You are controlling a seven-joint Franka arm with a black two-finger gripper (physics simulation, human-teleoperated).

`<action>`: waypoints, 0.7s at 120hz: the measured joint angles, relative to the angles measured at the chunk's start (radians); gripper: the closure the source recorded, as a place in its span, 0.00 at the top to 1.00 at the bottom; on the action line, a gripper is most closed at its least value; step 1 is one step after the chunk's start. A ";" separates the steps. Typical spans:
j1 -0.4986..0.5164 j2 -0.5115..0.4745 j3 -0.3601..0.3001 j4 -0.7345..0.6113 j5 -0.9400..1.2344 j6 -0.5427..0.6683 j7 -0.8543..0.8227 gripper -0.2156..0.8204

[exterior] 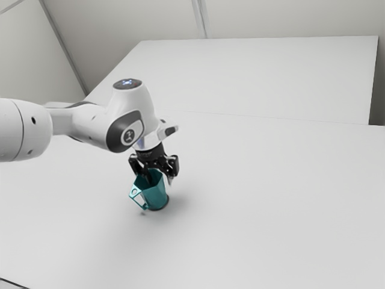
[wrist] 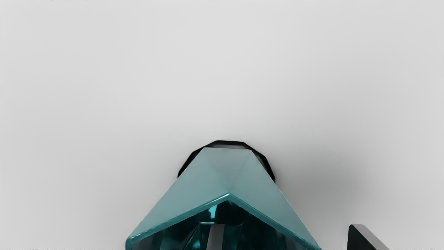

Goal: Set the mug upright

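"On the pale desk (exterior: 271, 205), how many mugs are to be counted?"

"One. A single teal mug (exterior: 156, 194) is seen at the exterior view's left of centre, directly below the hand (exterior: 160, 179)."

"And how is it set?"

"Its mouth is turned up and its base is turned down to the desk. Whether a slight lean is left in it cannot be told. One handle (exterior: 137, 202) is pointed toward the exterior view's left, and one black ring (wrist: 230, 142) is seen around the base."

"Is anything grasped?"

"Nothing. The hand is released, and its two fingers are held well apart. One finger (wrist: 216, 238) is lowered into the mouth of the mug; the other finger (wrist: 364, 239) is held outside, just beside the mug, with a gap left between it and the wall. One side of the mug is thus straddled, and it is not pinched."

"What else can be counted?"

"One white arm (exterior: 66, 123), by which the hand is carried, is reached in from the exterior view's left. Beyond the desk, one further white surface (exterior: 258, 72) is seen, and it is marked off by one thin seam. One soft shadow is cast on the desk beside the mug, toward the exterior view's right."
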 joint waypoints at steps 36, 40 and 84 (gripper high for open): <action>0.005 -0.132 0.002 0.007 0.000 -0.062 -0.001 0.73; -0.001 -0.140 0.002 0.015 -0.001 -0.068 -0.001 0.74; 0.011 -0.106 0.012 0.302 0.022 -0.242 0.030 0.78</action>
